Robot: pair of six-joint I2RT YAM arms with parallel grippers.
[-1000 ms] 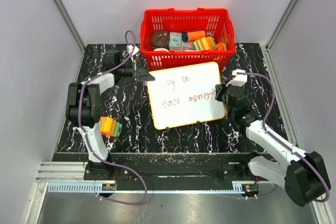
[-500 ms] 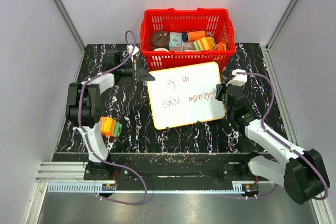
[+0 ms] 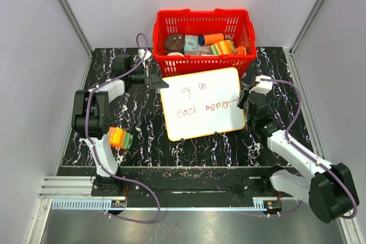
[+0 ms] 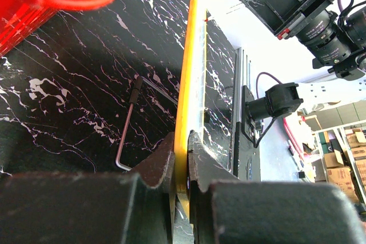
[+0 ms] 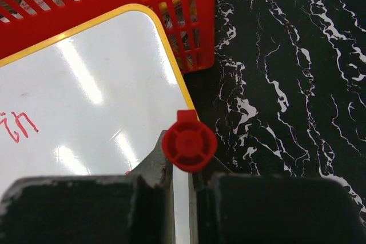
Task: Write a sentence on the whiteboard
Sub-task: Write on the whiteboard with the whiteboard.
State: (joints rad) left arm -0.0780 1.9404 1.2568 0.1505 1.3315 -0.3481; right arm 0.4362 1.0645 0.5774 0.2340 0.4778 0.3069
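Observation:
The whiteboard (image 3: 200, 104) with a yellow rim lies propped on the black marble table in front of the red basket. The sentence (image 3: 201, 100) is in red, two lines reading about "joy in / each mome". My left gripper (image 3: 157, 81) is shut on the board's far left corner; its rim (image 4: 186, 112) runs between the fingers. My right gripper (image 3: 241, 102) is shut on a red marker (image 5: 189, 142) at the board's right edge, beside the end of the lower line. The board (image 5: 91, 101) and the word "in" (image 5: 20, 125) show in the right wrist view.
The red basket (image 3: 204, 22) holds several small packages behind the board. An orange and green box (image 3: 120, 138) lies by the left arm. A thin wire stand (image 4: 128, 127) props the board from below. Grey walls enclose the table.
My right gripper with the marker has shifted slightly right along the lower line, and the stroke at the line's end looks a little longer. The left arm has not moved.

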